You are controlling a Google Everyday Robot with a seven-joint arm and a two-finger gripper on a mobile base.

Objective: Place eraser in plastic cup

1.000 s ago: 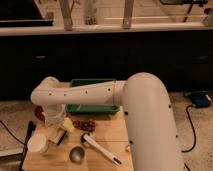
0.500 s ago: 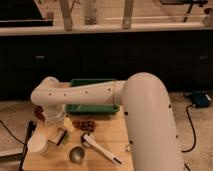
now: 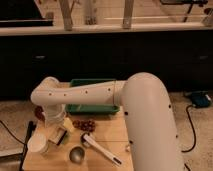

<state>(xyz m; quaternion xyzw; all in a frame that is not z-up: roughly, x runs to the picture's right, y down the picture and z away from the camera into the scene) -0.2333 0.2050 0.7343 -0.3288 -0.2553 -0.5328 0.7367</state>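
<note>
The cream-white plastic cup (image 3: 37, 144) stands upright near the front left corner of the wooden table (image 3: 107, 137). My gripper (image 3: 57, 129) hangs from the white arm (image 3: 82, 94) just right of the cup and a little behind it, low over the table. A pale blocky thing with a dark patch (image 3: 61, 135) sits right under the gripper. I cannot tell whether it is the eraser, but the gripper does not hold it.
A shiny grey metal cup (image 3: 76, 155) stands to the right of the plastic cup. A white scoop (image 3: 102, 150) lies beside it. A dark red cluster (image 3: 84, 124) lies mid-table. A green tray (image 3: 95, 100) sits at the back. My large white arm covers the table's right side.
</note>
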